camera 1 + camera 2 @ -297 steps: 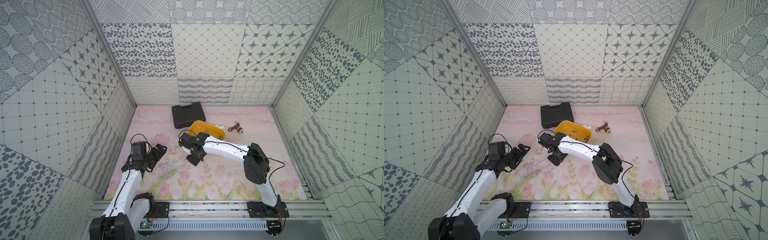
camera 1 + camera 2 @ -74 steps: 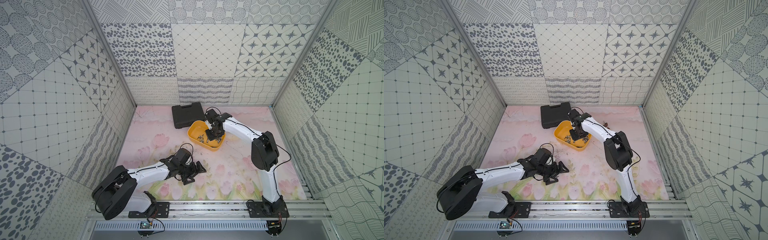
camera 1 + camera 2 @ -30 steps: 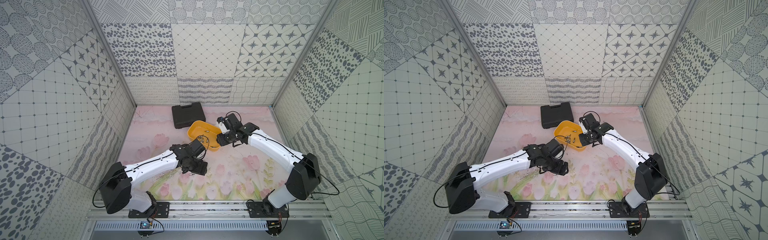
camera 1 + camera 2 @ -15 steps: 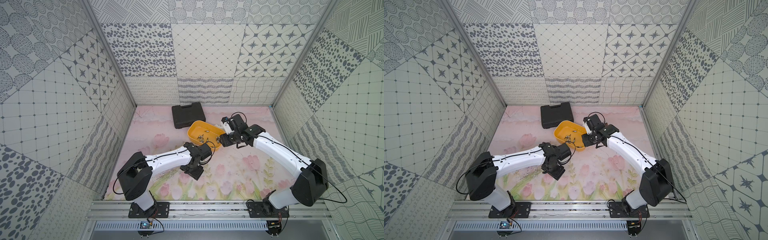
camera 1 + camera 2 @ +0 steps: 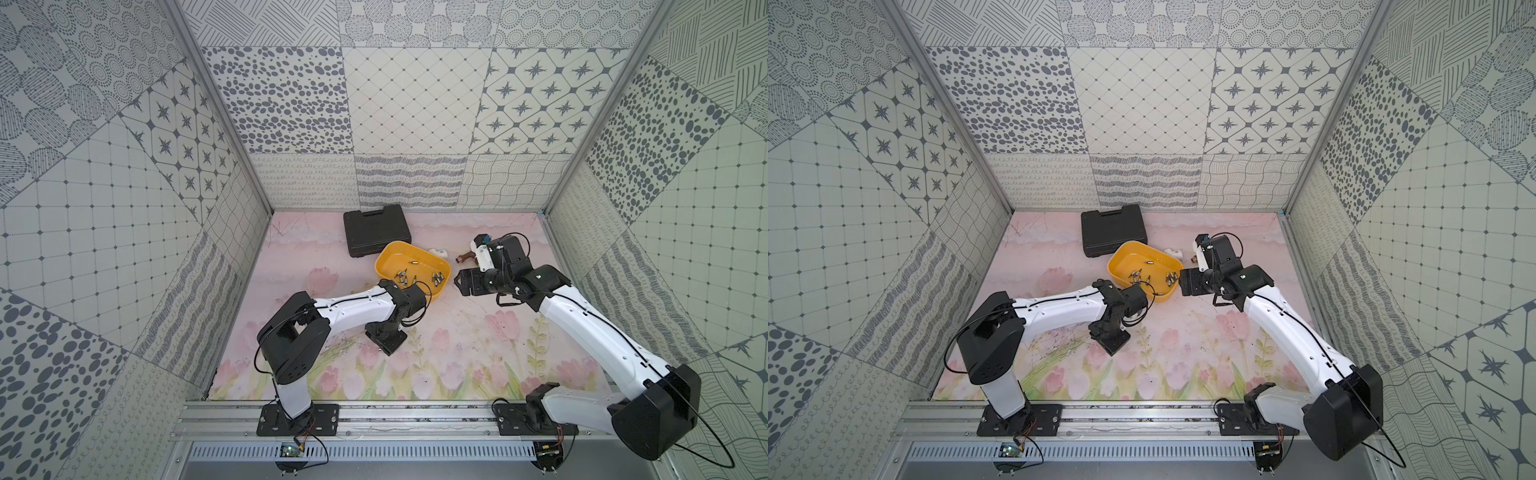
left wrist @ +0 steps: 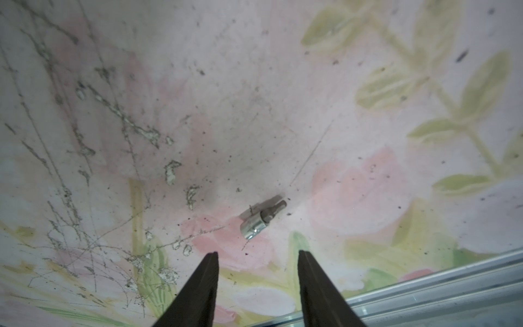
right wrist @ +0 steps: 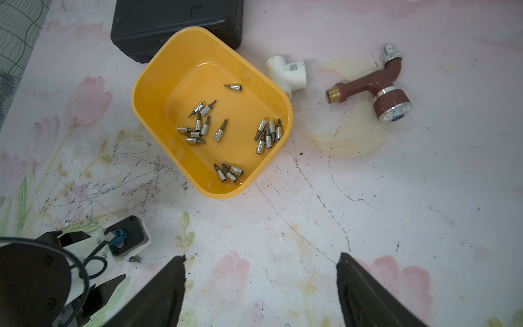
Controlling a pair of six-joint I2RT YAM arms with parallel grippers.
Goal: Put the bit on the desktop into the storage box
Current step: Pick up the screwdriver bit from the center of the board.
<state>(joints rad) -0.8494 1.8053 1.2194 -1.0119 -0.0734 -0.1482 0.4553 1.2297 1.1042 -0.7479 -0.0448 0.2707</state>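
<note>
— Pink tulip-printed mat (image 6: 353, 70), scuffed and scratched grey, inside a booth of grey-patterned wall panels (image 5: 415, 124). How does the left gripper (image 6: 257, 252) stand?

— Low over the mat, its two dark tapered fingers (image 6: 201, 288) parted with nothing between them. The bit (image 6: 261, 219) lies flat on the mat just ahead of the gap and touches neither tip.

— What sort of bit?

— Short: a bright metal cylinder with a darker, narrower tip.

— And the right gripper (image 7: 261, 256)?

— Spread wide and empty. In both top views it hangs just beside the storage box (image 7: 175, 70).

— Describe the box.

— Shallow, glossy yellow plastic with rounded corners and a rolled rim. Many similar bits (image 7: 198, 127) lie inside it in loose clusters. The bit on the mat is outside it, toward the arms' bases.

— Any writing?

— Only a small QR-code sticker (image 7: 293, 67) on the white plastic pipe tee (image 7: 283, 76), too small to read. The tee sits against the box's far rim. A black hard case (image 7: 175, 19) lies behind the box. Whether the box's corner rests on it or only beside it, I cannot tell. Off to one side lies a brown tap (image 7: 376, 85) with a chrome knob and a brass thread.
</note>
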